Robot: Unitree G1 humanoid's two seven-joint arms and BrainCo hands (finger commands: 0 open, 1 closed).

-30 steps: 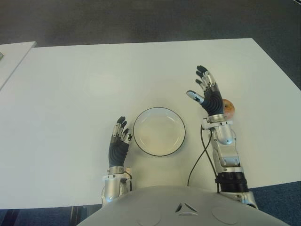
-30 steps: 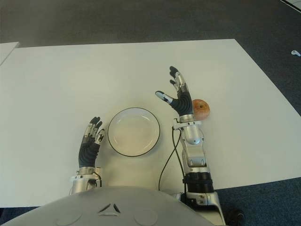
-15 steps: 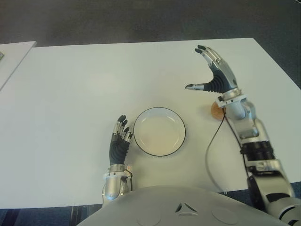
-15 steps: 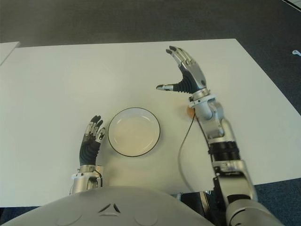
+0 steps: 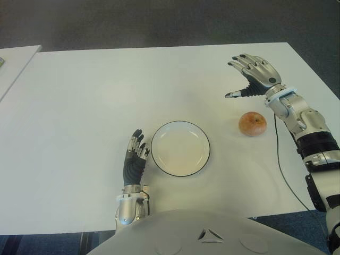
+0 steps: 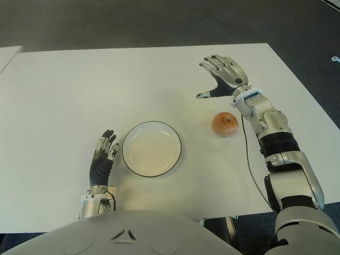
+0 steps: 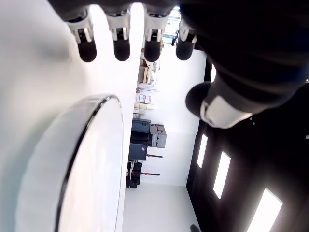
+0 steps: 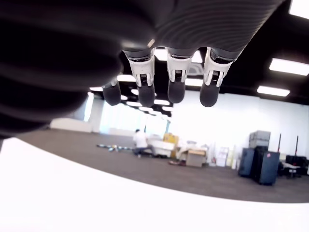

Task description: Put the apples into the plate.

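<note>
The apple (image 5: 252, 124) sat on the table (image 5: 79, 106), right of the empty plate (image 5: 180, 148). The right hand (image 5: 254, 76) hovered beyond it, fingers spread, holding nothing. The left hand (image 5: 135, 158) showed left of the plate, open; next, the right hand needed to drop and grab the apple.

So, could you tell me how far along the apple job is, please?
Nothing is done yet: the plate holds nothing. The apple sits on the table, right of the plate. The right hand hovers open beyond it; the left hand is open beside the plate. Grasping and placing remain.
</note>
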